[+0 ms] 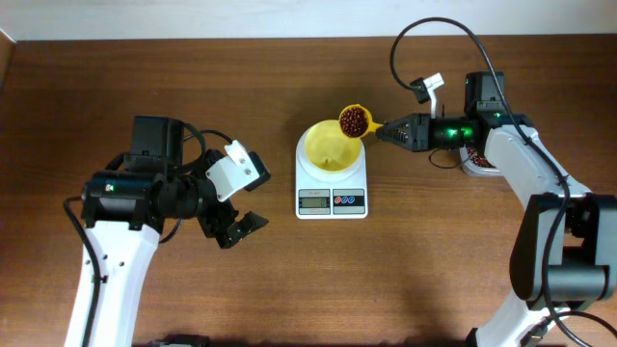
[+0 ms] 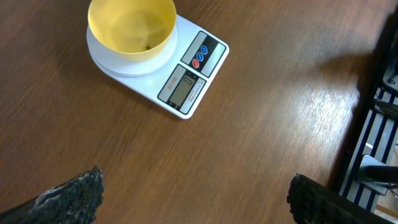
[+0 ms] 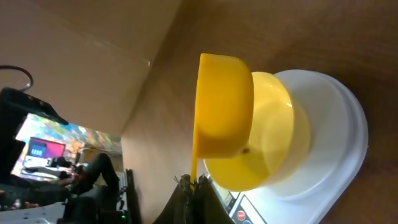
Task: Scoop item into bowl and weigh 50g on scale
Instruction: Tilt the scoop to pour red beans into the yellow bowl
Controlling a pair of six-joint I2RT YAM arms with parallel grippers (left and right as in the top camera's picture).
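The right gripper (image 1: 382,127) pinches the small yellow plastic scoop (image 1: 358,131) by its handle. It holds the dark red-brown beans (image 1: 354,120) just ahead of it, over the round pale yellow bowl (image 1: 326,146) on the flat white scale (image 1: 332,200), ready to tip. The left gripper (image 1: 241,229) sits aside, fingers apart.

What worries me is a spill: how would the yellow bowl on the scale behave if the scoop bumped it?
The bowl looks like thin plastic and is nearly empty, so it is probably light. On the smooth white top of the scale it would likely slide rather than resist. Being low and wide, it seems unlikely to tip over.
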